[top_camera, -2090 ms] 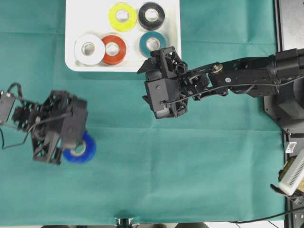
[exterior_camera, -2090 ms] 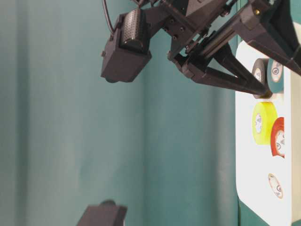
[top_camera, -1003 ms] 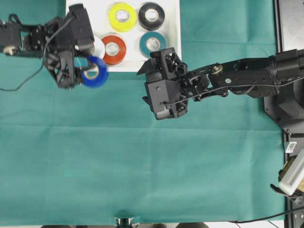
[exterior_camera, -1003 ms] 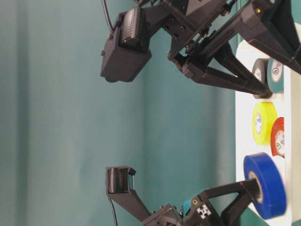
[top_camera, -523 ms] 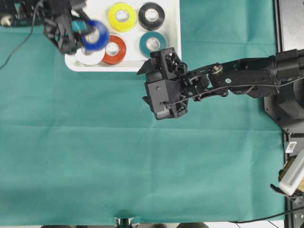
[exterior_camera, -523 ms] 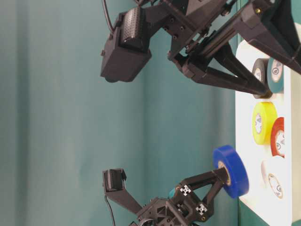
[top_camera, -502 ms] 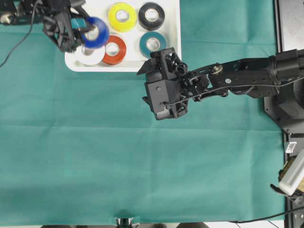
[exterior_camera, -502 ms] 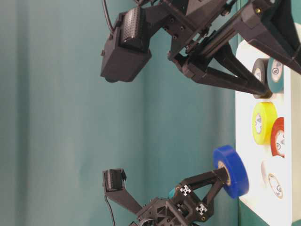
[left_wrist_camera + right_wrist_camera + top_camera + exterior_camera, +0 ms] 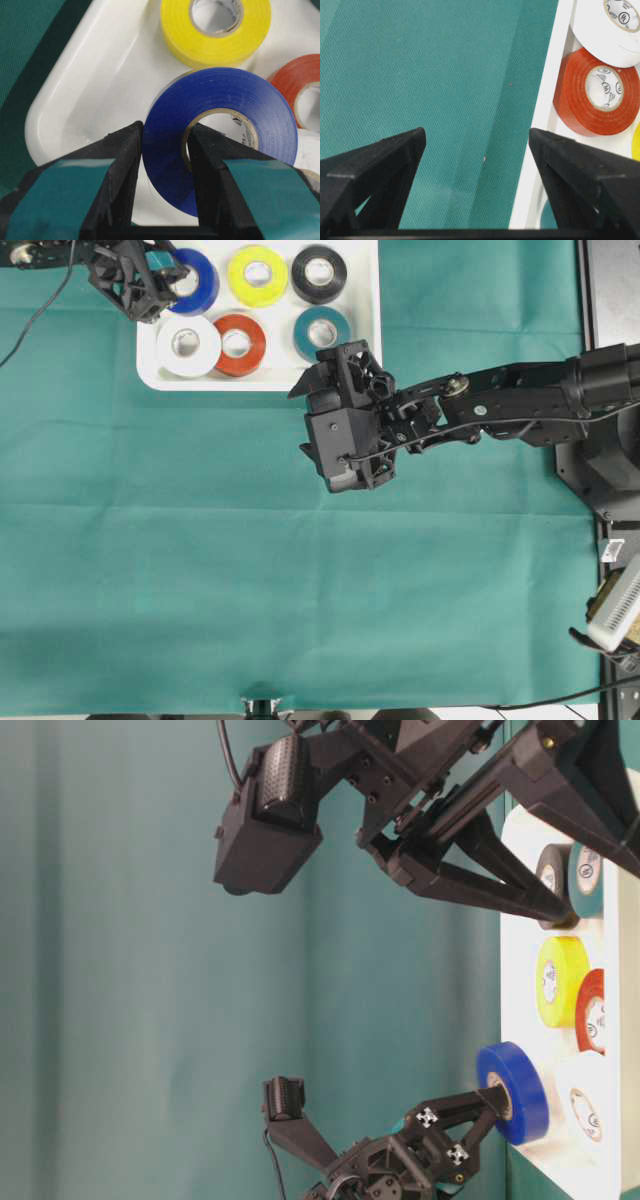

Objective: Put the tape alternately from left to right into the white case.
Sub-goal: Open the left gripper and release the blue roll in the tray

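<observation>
Right now my left pincer (image 9: 165,150) is clamped on the blue roll (image 9: 220,130), one finger on the outer band, the other inside the core. The roll hangs over the far-left corner of the white case (image 9: 365,300), the only free slot, just beside the yellow roll (image 9: 258,275) in the back row. White roll (image 9: 188,344), red-orange roll (image 9: 238,343) and teal roll (image 9: 322,331) fill the front row; black roll (image 9: 319,273) sits back right. The key relation: the slot floor is directly below the blue roll, but the roll is tilted, its core axis leaning rather than plumb, and the table-level view shows it off the case floor, above the rim edge. So I judge the drop needs a short descent and leveling before I let go, else it may land on edge or lean on the white roll. The blue roll looks glossy, intact, with a pale printed core. My right pincer (image 9: 477,150) is spread wide and empty, parked over the green surface (image 9: 300,590) just beside the case's near edge, away from that slot.
</observation>
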You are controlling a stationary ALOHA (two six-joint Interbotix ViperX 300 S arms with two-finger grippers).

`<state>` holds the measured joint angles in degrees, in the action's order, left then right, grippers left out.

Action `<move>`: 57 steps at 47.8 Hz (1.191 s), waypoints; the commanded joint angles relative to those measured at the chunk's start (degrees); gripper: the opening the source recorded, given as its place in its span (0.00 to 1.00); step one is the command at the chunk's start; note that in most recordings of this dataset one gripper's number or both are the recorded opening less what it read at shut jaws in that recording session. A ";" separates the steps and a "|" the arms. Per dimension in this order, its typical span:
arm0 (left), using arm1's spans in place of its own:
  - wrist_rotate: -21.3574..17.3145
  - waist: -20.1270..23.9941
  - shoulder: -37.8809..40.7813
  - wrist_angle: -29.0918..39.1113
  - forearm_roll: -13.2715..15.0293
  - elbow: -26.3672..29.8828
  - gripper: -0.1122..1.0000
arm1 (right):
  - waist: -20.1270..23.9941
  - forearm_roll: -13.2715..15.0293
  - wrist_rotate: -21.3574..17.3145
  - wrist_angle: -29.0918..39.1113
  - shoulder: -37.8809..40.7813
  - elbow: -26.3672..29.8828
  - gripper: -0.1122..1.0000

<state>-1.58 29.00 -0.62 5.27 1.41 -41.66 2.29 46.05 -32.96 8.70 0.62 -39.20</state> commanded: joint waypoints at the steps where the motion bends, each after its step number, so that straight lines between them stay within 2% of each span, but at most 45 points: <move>1: -0.35 0.44 -0.44 -0.62 -0.09 1.58 0.33 | 0.18 -0.09 -0.18 -0.35 -1.67 0.79 0.78; 5: -1.23 0.44 -0.26 -0.62 -0.09 1.58 0.34 | 0.18 -0.09 -0.18 -0.35 -1.67 0.88 0.77; 6: -1.41 0.44 -0.26 -0.62 -0.09 1.49 0.37 | 0.18 -0.09 -0.18 -0.35 -1.67 0.88 0.77; 15: -4.31 0.44 -0.97 -0.53 -0.09 1.32 0.85 | 0.18 -0.09 -0.18 -0.26 -1.67 0.88 0.77; 20: -5.10 0.26 -1.32 -0.35 -0.09 1.14 0.99 | 0.18 -0.18 -0.18 -0.35 -1.67 0.88 0.77; 38: -5.10 -2.55 -1.67 -0.18 -0.09 0.53 1.00 | 0.18 -0.09 -0.18 -0.26 -1.58 0.79 0.77; 57: -4.92 -13.01 -6.50 -0.18 -0.09 -0.62 1.00 | 0.18 -0.09 -0.18 -0.26 -1.67 0.88 0.77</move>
<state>-6.33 17.93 -5.27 5.27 1.41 -42.63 2.29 46.05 -33.05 8.70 0.62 -39.20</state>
